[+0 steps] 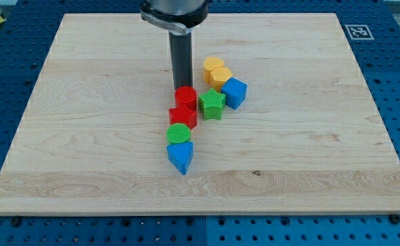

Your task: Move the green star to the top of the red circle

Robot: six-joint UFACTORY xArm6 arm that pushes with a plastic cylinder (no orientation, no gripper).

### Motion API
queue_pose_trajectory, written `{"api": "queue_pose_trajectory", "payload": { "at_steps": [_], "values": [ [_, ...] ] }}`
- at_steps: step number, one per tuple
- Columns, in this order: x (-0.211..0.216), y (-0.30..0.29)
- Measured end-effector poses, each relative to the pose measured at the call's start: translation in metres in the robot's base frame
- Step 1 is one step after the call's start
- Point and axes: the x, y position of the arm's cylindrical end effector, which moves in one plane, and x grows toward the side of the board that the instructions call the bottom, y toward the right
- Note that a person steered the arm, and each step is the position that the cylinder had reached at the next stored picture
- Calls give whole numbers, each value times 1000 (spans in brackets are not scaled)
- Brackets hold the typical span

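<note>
The green star [212, 104] lies near the board's middle, just to the right of the red circle [184, 96] and touching or almost touching it. My tip [181, 86] stands right behind the red circle, at its upper edge; its very end is partly hidden by that block. The green star is to the lower right of my tip.
A red block [182, 116] sits just below the red circle, then a green circle [178, 132] and a blue triangle [180, 156] below it. Right of the star is a blue block [234, 92]; above it are two yellow blocks [217, 71]. The wooden board [83, 137] lies on a blue pegboard.
</note>
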Motion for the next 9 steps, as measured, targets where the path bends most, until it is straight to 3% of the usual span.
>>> {"api": "queue_pose_trajectory", "payload": {
  "at_steps": [1, 3, 4, 5, 7, 9],
  "values": [
    [-13, 0],
    [-87, 1],
    [-120, 32],
    [-100, 100],
    [7, 190],
    [100, 150]
  ]
}}
